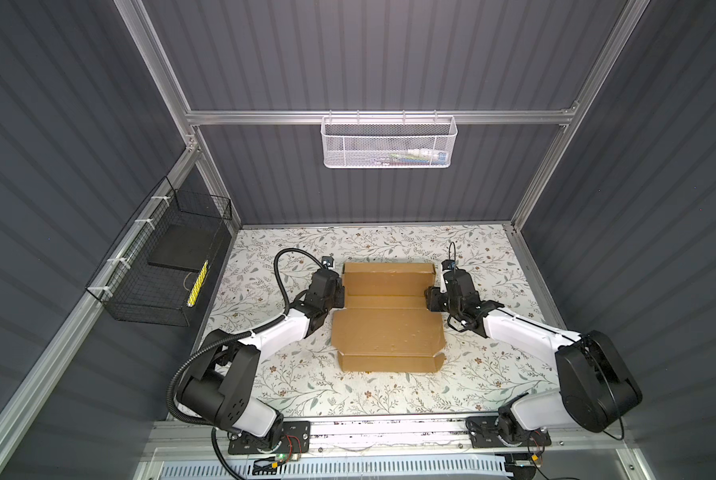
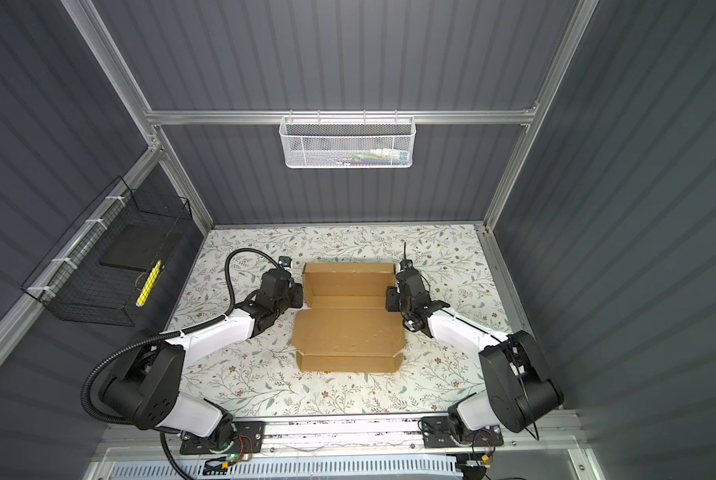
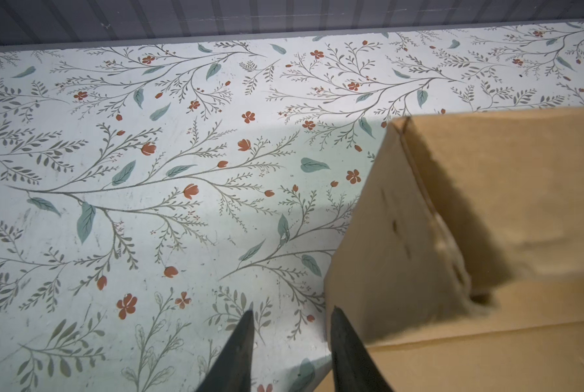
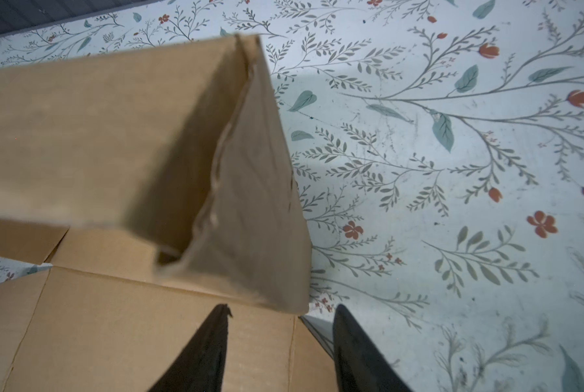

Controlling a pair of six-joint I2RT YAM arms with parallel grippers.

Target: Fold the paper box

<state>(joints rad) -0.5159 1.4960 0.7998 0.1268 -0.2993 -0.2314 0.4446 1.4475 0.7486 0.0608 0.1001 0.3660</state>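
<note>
Covering the bench (image 1: 348,399), you are seeing a pale sheet printed with twigs, leaves and small red flowers, scuffed in places. Dark grey ribbed walls (image 1: 368,54) are closing it in on three sides, with aluminium rails (image 1: 381,117) framing them. A white mesh basket (image 1: 388,143) is hanging on the back rail, and a black wire basket (image 1: 156,266) is hanging on the left wall.

The paper box (image 1: 387,316) (image 2: 348,320) is lying mid-bench, part-folded. Its far half is standing up as a shallow tray; its near half is lying flat, with a narrow strip turned up toward the front edge.

Your left gripper (image 3: 290,312) is sitting just beside the tray's left wall, fingers apart, only floral sheet between them, holding nothing. Your right gripper (image 4: 280,310) is sitting at the tray's right wall, fingers apart and straddling the flat panel's side edge, pinching nothing.

In both top views the wrist housings are hiding the fingertips. Both wrist views are cutting the fingers off at the frame edge. The mesh basket's contents are blurring together. The wire basket is showing a dark slab and a yellow stick; you cannot tell what they are.
</note>
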